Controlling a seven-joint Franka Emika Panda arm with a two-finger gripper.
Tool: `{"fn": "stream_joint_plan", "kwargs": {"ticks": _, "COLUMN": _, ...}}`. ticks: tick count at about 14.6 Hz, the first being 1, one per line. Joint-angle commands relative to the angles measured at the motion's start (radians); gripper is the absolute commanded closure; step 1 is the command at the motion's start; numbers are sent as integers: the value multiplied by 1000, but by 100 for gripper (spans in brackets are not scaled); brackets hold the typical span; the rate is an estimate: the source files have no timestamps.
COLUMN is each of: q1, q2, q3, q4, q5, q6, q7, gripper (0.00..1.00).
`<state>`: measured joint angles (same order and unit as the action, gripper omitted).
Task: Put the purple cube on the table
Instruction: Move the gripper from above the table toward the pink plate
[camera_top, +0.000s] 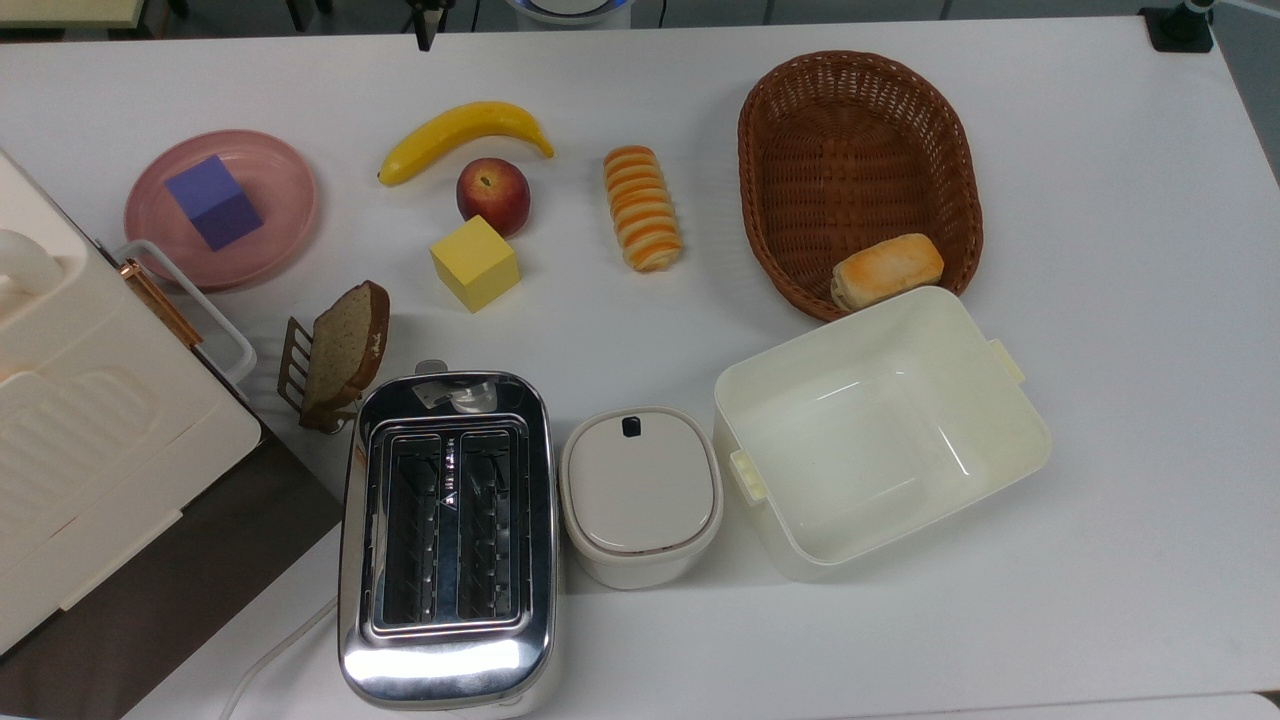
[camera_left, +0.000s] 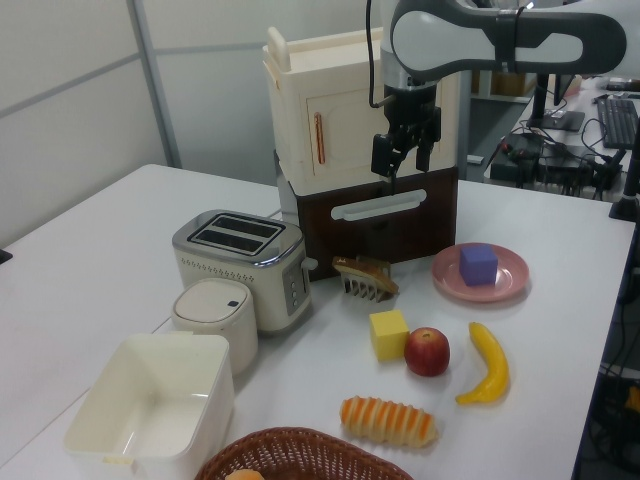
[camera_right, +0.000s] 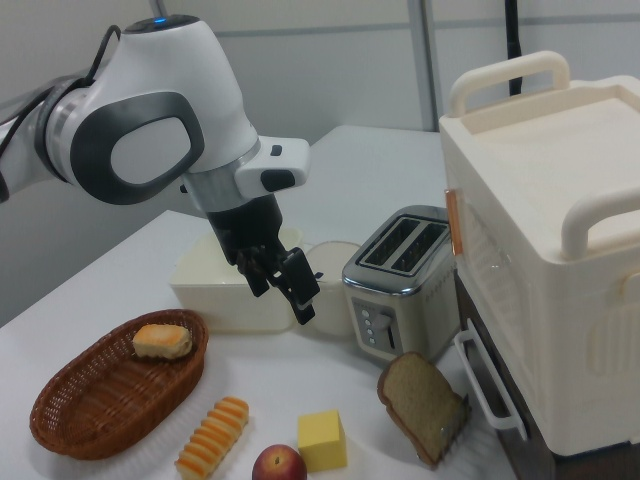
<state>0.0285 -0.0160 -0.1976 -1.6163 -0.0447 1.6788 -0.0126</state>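
**Purple cube waits on the plate, gripper high and empty**

Purple cube sits near the middle of the pink plate, at the top view's left, not yet on the table. The gripper hangs well above the scene in the left view, fingers parted and holding nothing, up in front of the cream cabinet and off to the left view's left of the plate.

Risks, as I judge them: the cube stands turned at an angle to the plate's edge, so fingers that come down unaligned could land on corners and twist or flick it away. A low approach might clip the plate's raised rim and drag the plate along. A weak pinch could drop the cube back onto the plate.

Around it: the cabinet and its handle stand just beside the plate, tightening that side. The bread rack stands near, and the banana, peach and yellow cube lie further toward the top view's right. Bare table lies between plate and banana, the likeliest place to set it down. The toaster stands well apart.
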Motion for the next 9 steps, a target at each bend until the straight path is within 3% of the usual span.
{"fn": "stream_joint_plan", "kwargs": {"ticks": 1, "q1": 8, "q2": -2, "q3": -11, "q4": 16, "q5": 14, "q6": -33, "q7": -23, "gripper": 0}}
{"fn": "stream_joint_plan", "kwargs": {"ticks": 9, "q1": -24, "q2": -5, "q3": -13, "q4": 15, "q5": 16, "q6": -76, "q7": -7, "gripper": 0}}
